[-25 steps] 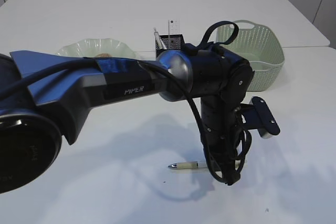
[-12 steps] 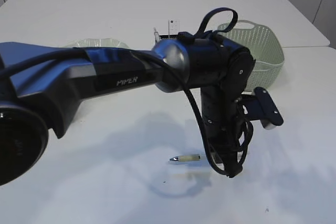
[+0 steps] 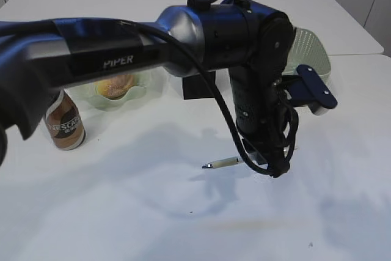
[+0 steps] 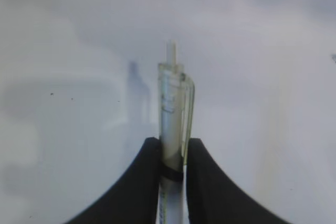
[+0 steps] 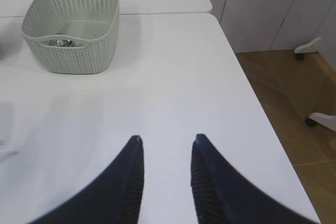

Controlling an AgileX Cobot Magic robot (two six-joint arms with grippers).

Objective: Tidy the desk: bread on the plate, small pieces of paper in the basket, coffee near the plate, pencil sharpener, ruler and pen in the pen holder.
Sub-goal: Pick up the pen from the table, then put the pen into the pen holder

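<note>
My left claw (image 4: pixel 172 153) is clamped on the pen (image 4: pixel 173 114), held above the white surface (image 3: pixel 122 212). My right claw (image 5: pixel 165 150) is apart, holding nothing. Only its wrist view shows paper (image 5: pixel 64 41) inside the basket (image 5: pixel 73 24) and wooden floor (image 5: pixel 278 103) past the surface's edge.

Left arm (image 3: pixel 201 35) hides most of pen holder (image 3: pixel 198 84), part of basket (image 3: pixel 311 53). Pen (image 4: pixel 172 124) lower end cut off by frame edge. Basket contents indistinct.

Left tool (image 4: pixel 172 153) pinched tight — right tool (image 5: pixel 165 174) agape, idle.
</note>
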